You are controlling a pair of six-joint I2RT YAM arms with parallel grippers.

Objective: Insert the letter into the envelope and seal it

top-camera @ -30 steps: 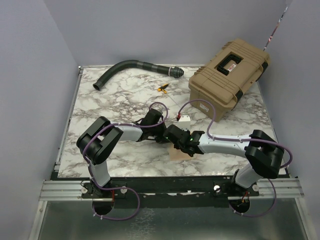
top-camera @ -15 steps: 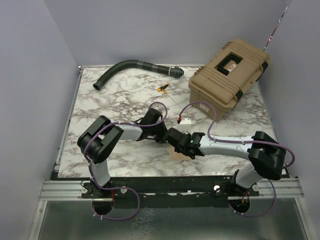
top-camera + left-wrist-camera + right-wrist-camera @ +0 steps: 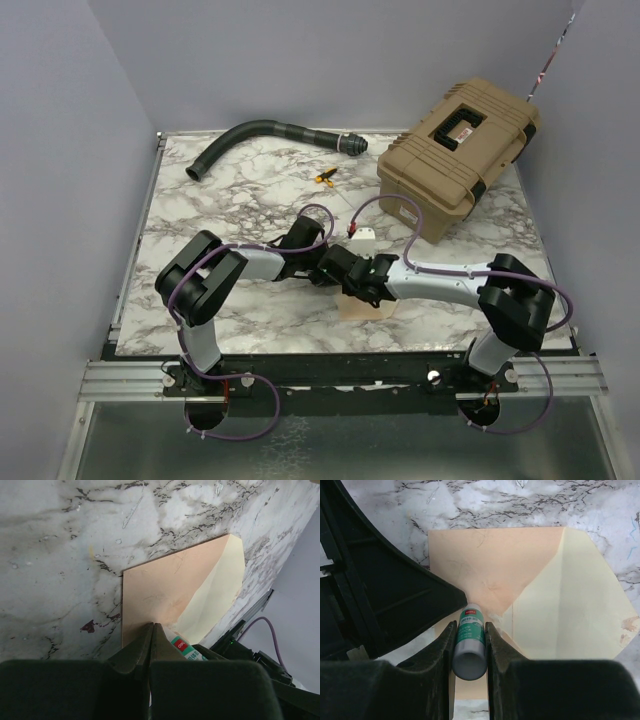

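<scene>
**A:** What sits around the envelope (image 3: pixel 365 307)?

**B:** A tan hard case (image 3: pixel 455 150) at the far right, a black hose (image 3: pixel 262 131) along the far edge and a small yellow item (image 3: pixel 325 177) between them. All are well apart from it.

**A:** And the arms?

**B:** Both fold low and inward, meeting over the envelope. It lies flat near the front edge of the counter (image 3: pixel 200 215), flap open. The left pincer (image 3: pixel 152 627) is closed together, tips on the peach face. The right pincer (image 3: pixel 469 626) clamps a glue stick (image 3: pixel 469 652), its nose by the left pincer's tips.

**A:** Room?

**B:** Open marble to the left and behind; the front edge is close.
</scene>
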